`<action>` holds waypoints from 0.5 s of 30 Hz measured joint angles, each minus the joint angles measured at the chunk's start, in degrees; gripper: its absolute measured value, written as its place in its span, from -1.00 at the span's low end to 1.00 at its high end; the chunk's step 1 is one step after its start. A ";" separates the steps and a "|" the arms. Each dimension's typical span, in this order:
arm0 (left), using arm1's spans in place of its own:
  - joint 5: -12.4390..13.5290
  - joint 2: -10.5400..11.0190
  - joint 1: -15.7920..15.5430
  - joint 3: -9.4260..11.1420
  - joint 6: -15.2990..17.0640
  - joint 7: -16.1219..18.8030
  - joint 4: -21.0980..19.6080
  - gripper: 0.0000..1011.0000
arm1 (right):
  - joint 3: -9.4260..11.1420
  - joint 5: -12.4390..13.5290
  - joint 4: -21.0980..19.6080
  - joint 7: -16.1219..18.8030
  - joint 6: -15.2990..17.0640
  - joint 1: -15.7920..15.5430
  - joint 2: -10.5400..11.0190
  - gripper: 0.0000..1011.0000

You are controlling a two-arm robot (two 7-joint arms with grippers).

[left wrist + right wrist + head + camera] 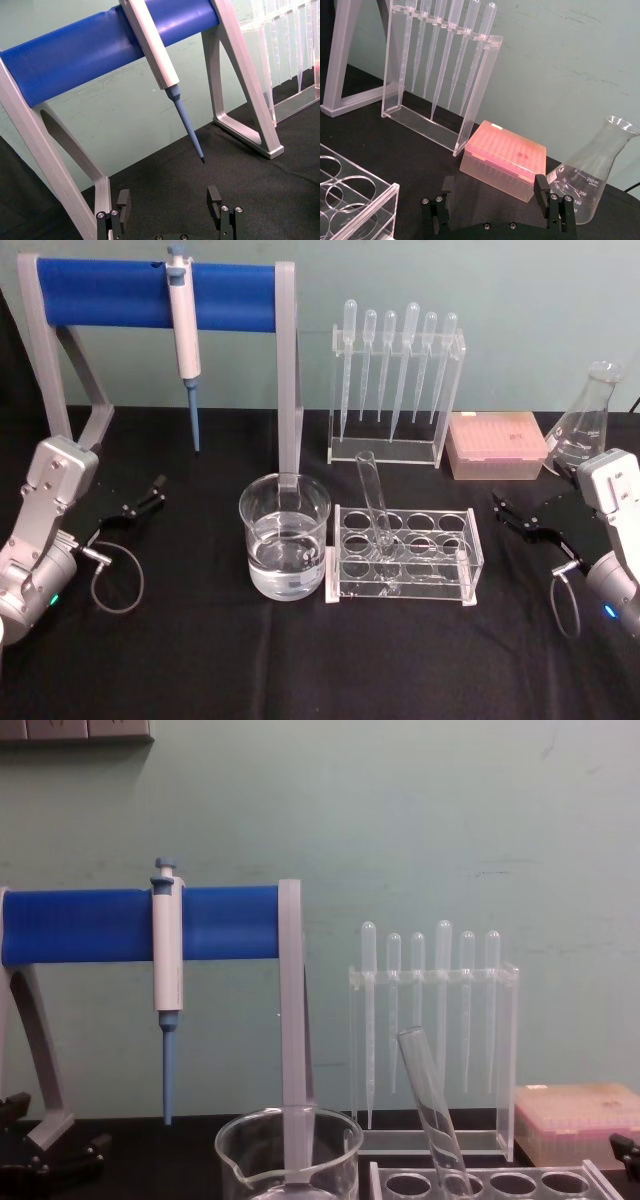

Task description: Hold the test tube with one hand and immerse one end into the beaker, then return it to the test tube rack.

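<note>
The test tube (373, 502) stands tilted in a front-left hole of the clear rack (470, 552), its open rim up; the chest view shows the test tube (428, 1108) leaning left. Just left of the rack is the beaker (262, 510), partly filled with clear liquid, seen in the chest view as the beaker (240, 1160). My left gripper (155, 492) rests open at the table's left, well away from the beaker. My right gripper (501, 509) rests open to the right of the rack. Both the left gripper (169, 200) and the right gripper (494, 187) hold nothing.
A blue-barred stand (100, 295) carrying a white-and-blue pipette (184, 330) stands at the back left, one leg right behind the beaker. A rack of plastic pipettes (395, 380), a pink tip box (495, 445) and a glass flask (585, 425) line the back right.
</note>
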 joint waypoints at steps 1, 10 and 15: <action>0.00 0.00 0.00 0.00 0.00 0.00 0.00 0.98 | 0.00 0.00 0.00 0.00 0.00 0.00 0.00 0.98; 0.00 0.00 0.00 0.00 0.00 0.00 0.00 0.98 | 0.00 0.00 0.00 0.00 0.00 0.00 0.00 0.98; 0.00 0.00 0.00 0.00 0.00 0.00 0.00 0.98 | 0.00 0.00 0.00 0.00 0.00 0.00 0.00 0.98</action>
